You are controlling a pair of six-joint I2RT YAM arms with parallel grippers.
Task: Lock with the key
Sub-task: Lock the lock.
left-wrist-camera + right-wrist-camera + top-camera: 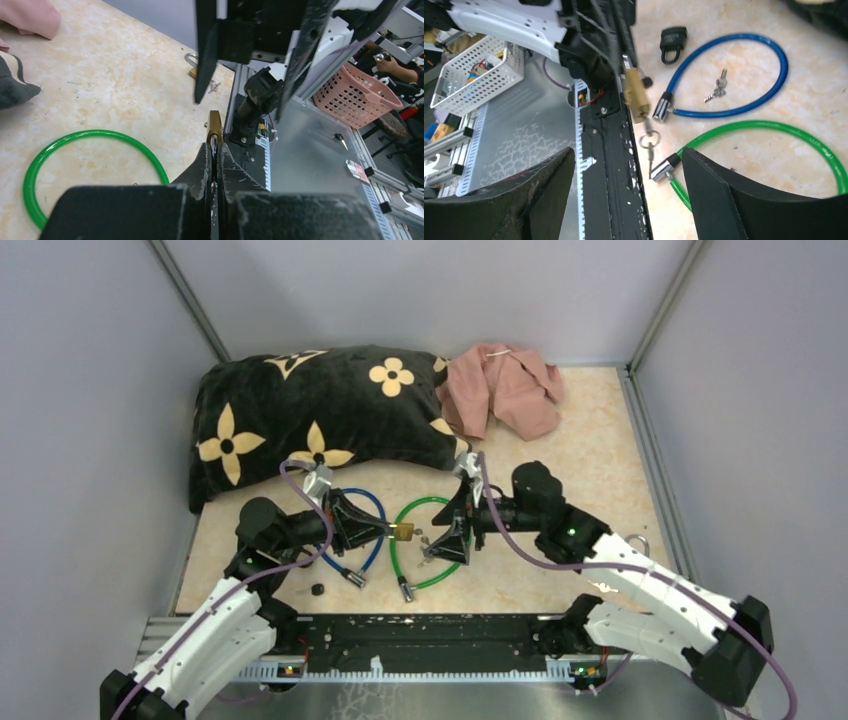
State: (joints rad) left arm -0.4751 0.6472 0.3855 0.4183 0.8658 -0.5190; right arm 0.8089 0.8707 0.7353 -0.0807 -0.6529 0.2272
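Black fingers of the left gripper (214, 152) clamp tight on a slab-sided brass padlock (635, 92). A round steel ring carrying a thin key (650, 159) dangles from the padlock's end. Opposite, the right gripper (628, 155) gapes wide and empty, the padlock just beyond its fingertips. A glossy green cable loop (774, 127) lies on the mottled table (814, 100) below its fingers.

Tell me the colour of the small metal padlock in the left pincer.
Brass gold. The small metal padlock shows best in the right wrist view.
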